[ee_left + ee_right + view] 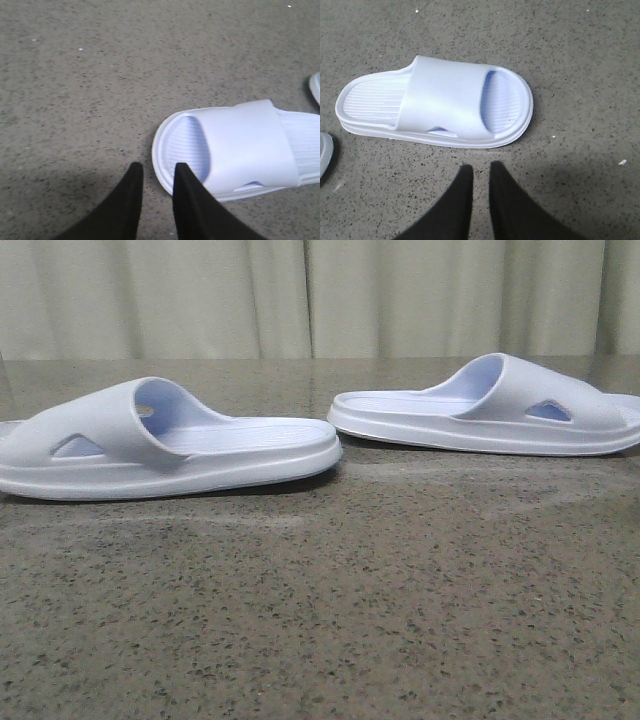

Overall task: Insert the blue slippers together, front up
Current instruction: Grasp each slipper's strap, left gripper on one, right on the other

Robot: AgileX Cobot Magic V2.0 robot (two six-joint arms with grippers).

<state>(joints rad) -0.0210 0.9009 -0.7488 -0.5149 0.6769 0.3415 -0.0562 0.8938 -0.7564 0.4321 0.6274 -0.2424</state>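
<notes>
Two pale blue-white slippers lie soles down on the speckled stone table (pixel 330 620), heels facing each other. The left slipper (pixel 170 445) also shows in the left wrist view (pixel 240 145). My left gripper (pixel 158 167) is open a small way and empty, hovering at the slipper's toe end, with one fingertip (pixel 182 172) over its rim. The right slipper (pixel 490 405) also shows in the right wrist view (pixel 445 102). My right gripper (pixel 481 166) is beside its long edge, apart from it, empty, jaws a narrow gap apart. Neither gripper shows in the front view.
A pale curtain (pixel 320 295) hangs behind the table's far edge. An edge of the other slipper shows in the left wrist view (pixel 316 87) and in the right wrist view (pixel 324 150). A gap of bare table separates the two heels.
</notes>
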